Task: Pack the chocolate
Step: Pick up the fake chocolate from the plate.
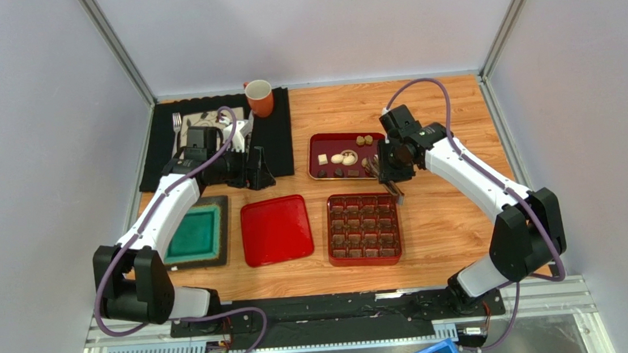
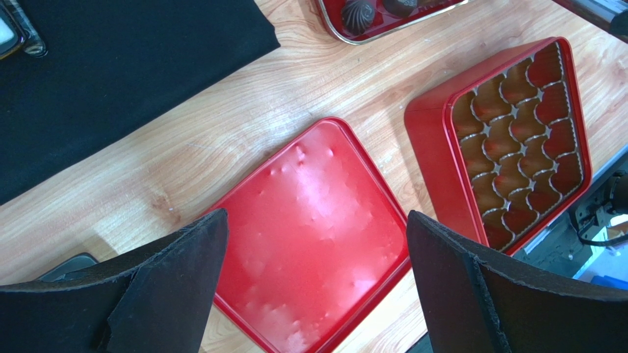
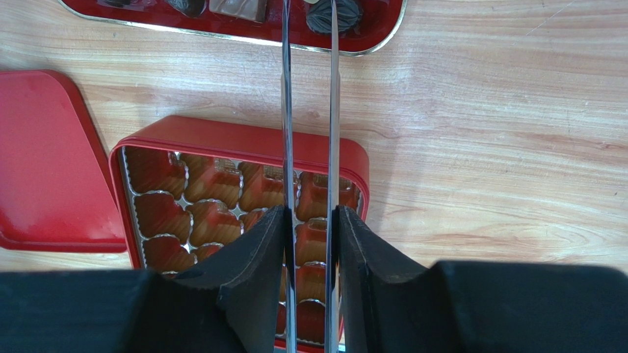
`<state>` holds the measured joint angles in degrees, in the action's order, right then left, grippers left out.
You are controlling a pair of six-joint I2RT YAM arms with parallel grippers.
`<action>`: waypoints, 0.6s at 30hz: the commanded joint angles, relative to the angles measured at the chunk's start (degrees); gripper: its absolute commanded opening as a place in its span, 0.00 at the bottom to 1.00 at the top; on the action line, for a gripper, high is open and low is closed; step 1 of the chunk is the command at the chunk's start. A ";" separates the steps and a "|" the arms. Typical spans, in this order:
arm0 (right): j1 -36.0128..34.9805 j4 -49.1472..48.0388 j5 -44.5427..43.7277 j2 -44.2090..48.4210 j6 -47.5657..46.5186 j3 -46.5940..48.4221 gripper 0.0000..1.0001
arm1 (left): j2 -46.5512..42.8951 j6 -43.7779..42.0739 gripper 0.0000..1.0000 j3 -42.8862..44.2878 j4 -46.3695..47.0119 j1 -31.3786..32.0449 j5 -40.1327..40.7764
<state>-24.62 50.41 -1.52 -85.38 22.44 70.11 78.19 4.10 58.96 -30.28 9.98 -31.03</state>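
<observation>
Chocolate pieces (image 1: 344,158), small dark and cream bites, lie in the dark red tray (image 1: 314,142) at upper centre of the overhead view. The red box with gridded compartments (image 3: 243,136) below shows only empty cups, so packing looks barely begun. Jaws of the right gripper (image 3: 309,213) clamp thin metal tongs (image 3: 286,110); jaws of the left gripper (image 2: 315,217) stand wide apart above the flat red lid (image 2: 309,235).

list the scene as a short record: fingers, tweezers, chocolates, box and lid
left fingers: wide open, empty, above the red lid
right fingers: shut on metal tweezers
metal tweezers: blades parted, nothing seen between them
chocolates: dark and white pieces in the dark red tray
box: open, visible compartments empty
red lid: flat on the table, left of the box
</observation>
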 commanded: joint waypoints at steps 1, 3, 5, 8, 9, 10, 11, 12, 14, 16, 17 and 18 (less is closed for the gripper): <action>-0.43 0.30 -0.68 1.18 -0.38 2.14 0.33 | -2.61 -0.76 0.99 1.16 0.40 -0.40 -0.79; -0.34 1.26 -0.85 1.62 -0.38 3.45 0.33 | -2.52 -0.76 0.99 1.07 0.49 -0.48 -0.70; -0.43 2.23 -0.94 2.50 -0.38 5.47 0.32 | -2.43 -0.67 0.99 1.16 0.58 -0.48 -0.79; -0.60 4.07 -0.15 4.08 -0.20 6.97 0.32 | -2.43 -0.50 0.99 1.16 0.66 -0.48 -0.97; -0.60 4.34 0.11 4.52 -0.11 7.23 0.32 | -2.43 -0.49 0.99 1.16 0.66 -0.40 -0.88; -0.95 4.78 0.55 4.87 0.15 7.76 0.32 | -2.34 -0.49 0.99 1.07 0.66 -0.40 -0.97; -1.65 5.65 0.64 5.31 0.06 8.11 0.32 | -2.43 -0.41 0.99 1.07 0.75 -0.40 -0.88; -2.01 6.18 0.64 6.19 0.15 8.29 0.32 | -2.34 -0.49 0.99 1.07 0.66 -0.40 -0.88; -3.49 7.93 0.64 6.98 0.41 8.99 0.32 | -2.34 -0.49 0.99 0.98 0.75 -0.40 -0.79; -4.64 9.17 0.55 8.21 0.68 9.26 0.32 | -2.34 -0.49 0.99 0.89 0.75 -0.40 -0.70; -5.60 10.39 0.55 8.65 0.85 9.43 0.32 | -2.34 -0.41 0.99 0.89 0.75 -0.48 -0.62; -6.13 10.93 0.47 9.18 1.12 9.52 0.32 | -2.34 -0.41 0.99 0.98 0.66 -0.40 -0.61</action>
<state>-28.23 57.30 -1.41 -79.55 22.65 76.75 78.04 4.12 58.96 -30.26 9.98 -31.03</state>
